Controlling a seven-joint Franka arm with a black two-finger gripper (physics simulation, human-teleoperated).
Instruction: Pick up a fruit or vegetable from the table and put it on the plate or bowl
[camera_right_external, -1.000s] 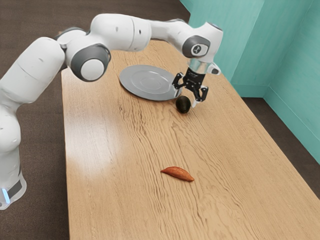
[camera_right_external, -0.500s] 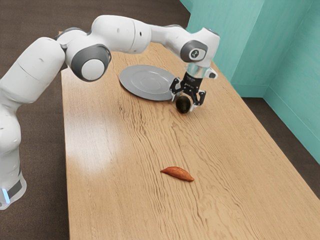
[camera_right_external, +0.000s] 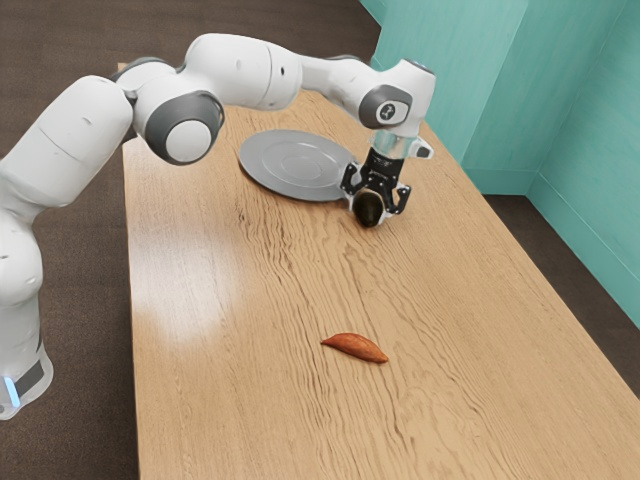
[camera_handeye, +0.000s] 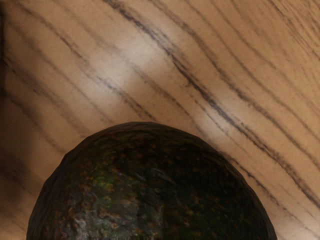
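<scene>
Avocado, dark and pebbly-skinned, sits on the bench just beside the near rim of the grey plate, on the exterior view's right of it. The gripper is down over it, its black fingers drawn in against the fruit from two sides, so they have hold of it. In the wrist view the avocado bulges large just under the hand, with wood grain beyond. An orange sweet potato lies well apart, toward the bench's near end.

Avocado just beside plate, on table
</scene>
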